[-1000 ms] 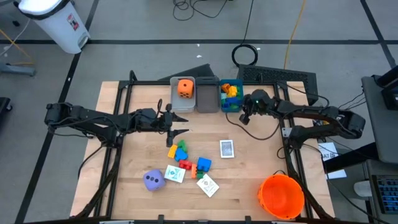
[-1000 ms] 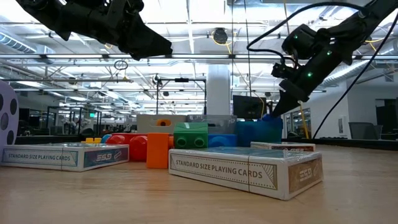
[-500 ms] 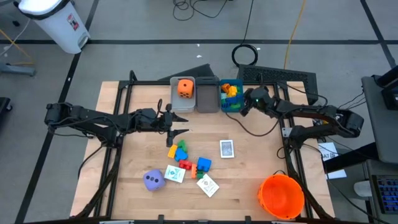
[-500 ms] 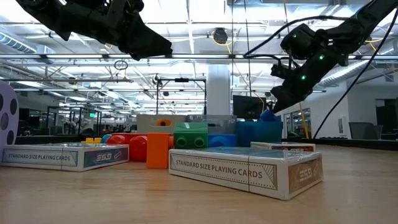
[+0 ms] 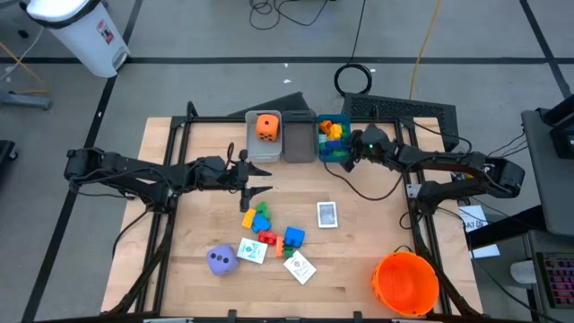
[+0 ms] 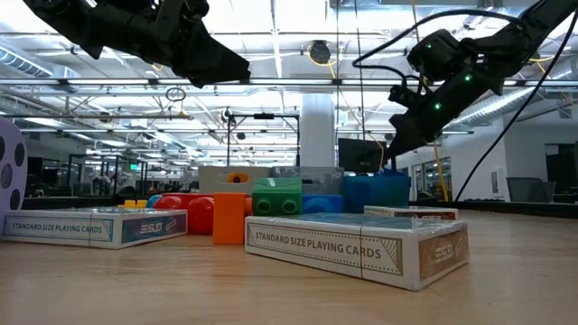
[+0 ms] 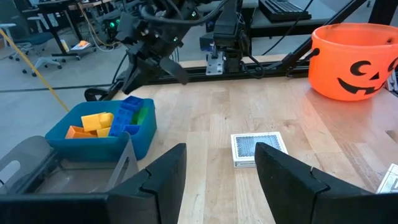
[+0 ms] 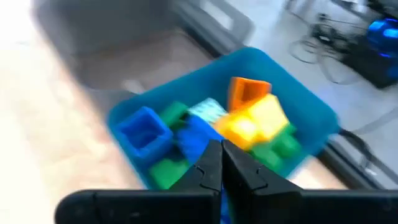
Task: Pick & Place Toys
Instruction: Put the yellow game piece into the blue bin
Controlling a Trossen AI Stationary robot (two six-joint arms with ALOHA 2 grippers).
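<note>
Blue plastic forms the bin (image 8: 298,118) directly beneath the right gripper (image 8: 221,163), whose fingers are pressed together with nothing between them. Below the fingertips this bin holds smooth moulded blocks (image 8: 249,121) in blue, green, yellow and orange, heaped loosely.

Writing: the low view shows two card packs printed "STANDARD SIZE PLAYING CARDS", the near pack (image 6: 357,248) and a second pack (image 6: 95,226) lying flat on the table, each with a small logo panel that cannot be read. The orange bucket (image 7: 357,59) carries a black jack-o'-lantern face.

The left gripper (image 5: 260,179) hangs above the wooden table (image 5: 377,238) with its fingers (image 7: 158,180) apart and empty. Ahead of those fingers lies a patterned-back card pack (image 7: 256,148); beyond it stands the bucket. Just below the fingers in the high view sits a cluster of loose blocks (image 5: 265,226), with a purple soft die (image 5: 221,259) with dark pips and two further card packs (image 5: 299,266) near it.

Two grey bins stand beside the blue one. The far grey bin (image 5: 252,146) contains an orange soft die (image 5: 266,126); the middle grey bin (image 5: 299,139) shows no contents that can be made out.
</note>
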